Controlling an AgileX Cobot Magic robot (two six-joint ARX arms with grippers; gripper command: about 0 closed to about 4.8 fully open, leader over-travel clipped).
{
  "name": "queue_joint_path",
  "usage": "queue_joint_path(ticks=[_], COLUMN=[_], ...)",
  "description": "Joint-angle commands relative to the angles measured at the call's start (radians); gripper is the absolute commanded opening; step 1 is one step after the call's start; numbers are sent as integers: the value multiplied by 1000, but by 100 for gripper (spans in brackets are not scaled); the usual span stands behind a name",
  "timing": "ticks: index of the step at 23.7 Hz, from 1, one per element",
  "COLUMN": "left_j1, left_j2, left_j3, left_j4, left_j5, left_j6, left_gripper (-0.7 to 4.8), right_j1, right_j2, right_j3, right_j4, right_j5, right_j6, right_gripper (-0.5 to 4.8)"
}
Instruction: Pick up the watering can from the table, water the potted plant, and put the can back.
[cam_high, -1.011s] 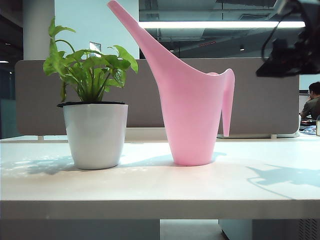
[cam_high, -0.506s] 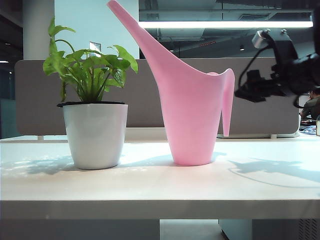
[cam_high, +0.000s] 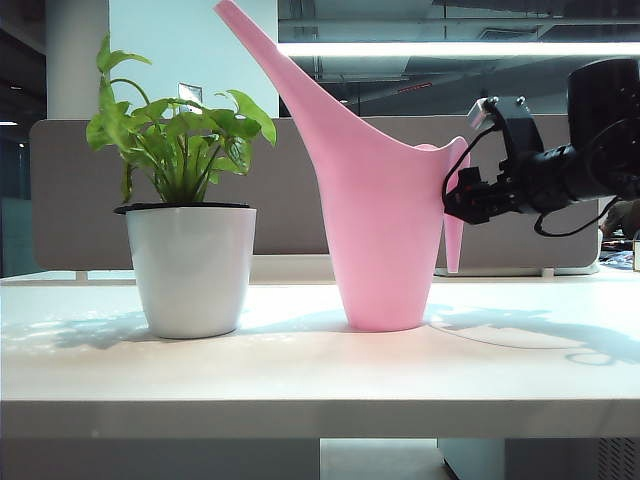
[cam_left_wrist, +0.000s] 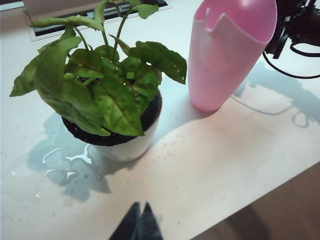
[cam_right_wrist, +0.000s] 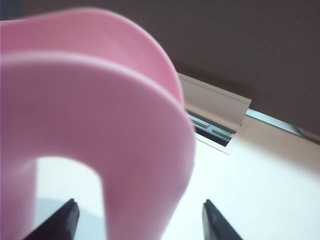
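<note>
Right end effector (cam_right_wrist: 137, 217), jaws spread, straddles the watering can (cam_high: 380, 230) handle (cam_right_wrist: 145, 165) at 3 o'clock — light, slick plastic; left end effector (cam_left_wrist: 140, 225) closed, idle.

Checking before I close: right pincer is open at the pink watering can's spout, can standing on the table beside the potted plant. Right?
Not the spout. The right wrist view shows the open right pincer straddling the pink watering can's handle; the can stands on the table beside the potted plant.

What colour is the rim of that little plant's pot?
Dark, nearly black, atop the glossy white round pot of the leafy green plant; the left wrist view shows it best.
</note>
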Motion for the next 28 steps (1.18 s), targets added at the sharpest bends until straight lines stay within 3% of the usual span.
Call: queue_joint_path(ticks=[1, 4, 7, 11, 19, 23, 28], left_j1=[0, 0, 0, 0, 0, 0, 0], left_j2=[-2, -2, -2, -2, -2, -2, -2], left_j3=[2, 2, 2, 2, 2, 2, 2], left_j4=[8, 9, 8, 8, 8, 8, 8], left_j5=[0, 0, 0, 0, 0, 0, 0], left_j6=[5, 5, 5, 5, 5, 5, 5], left_gripper=[3, 3, 3, 3, 3, 3, 3], right_j1=[-2, -2, -2, -2, -1, 7, 74], right_j2=[27, 47, 47, 37, -219, -331, -382], right_j3=[42, 75, 90, 96, 135, 255, 520], right_j4=[9, 7, 7, 0, -116, -339, -684], right_j5=[-6, -5, -6, -4, 184, 224, 420], right_j6=[5, 5, 5, 5, 3, -145, -395], right_gripper=[338, 295, 136, -7, -7, -7, -7])
